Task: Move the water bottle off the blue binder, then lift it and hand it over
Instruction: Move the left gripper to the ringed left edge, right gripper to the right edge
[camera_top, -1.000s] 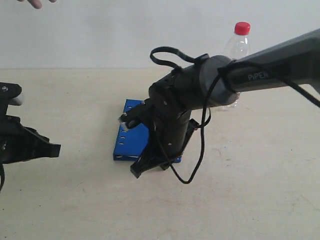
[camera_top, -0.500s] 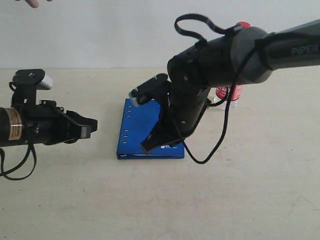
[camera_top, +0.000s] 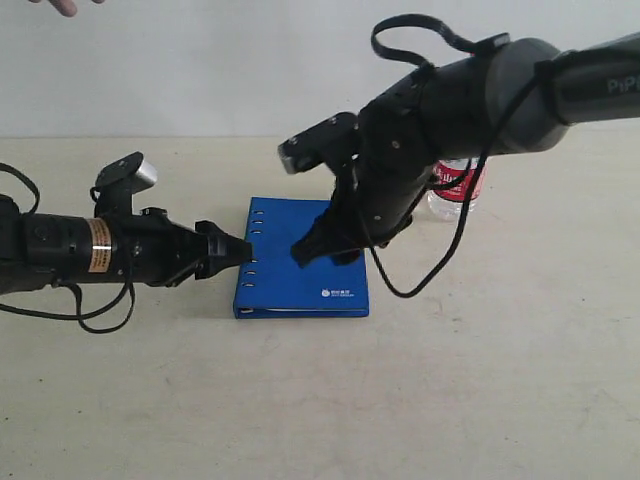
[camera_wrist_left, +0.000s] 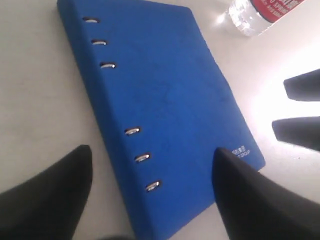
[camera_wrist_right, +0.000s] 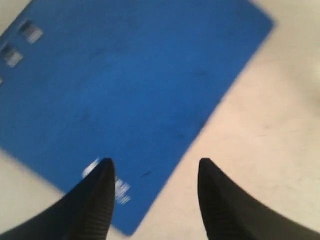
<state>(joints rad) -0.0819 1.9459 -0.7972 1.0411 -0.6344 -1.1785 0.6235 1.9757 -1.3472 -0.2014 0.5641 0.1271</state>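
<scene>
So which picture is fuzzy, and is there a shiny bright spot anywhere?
Right wrist view: the blue binder is smeared, and its slots and logo are fuzzy. Left wrist view: the binder looks sharp, but glare whites out the table near the bottle. Exterior view: clear, with only soft shadows.

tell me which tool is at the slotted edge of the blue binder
The left tool, open and straddling that edge of the blue binder. The right tool hangs open nearer the white logo instead.
</scene>
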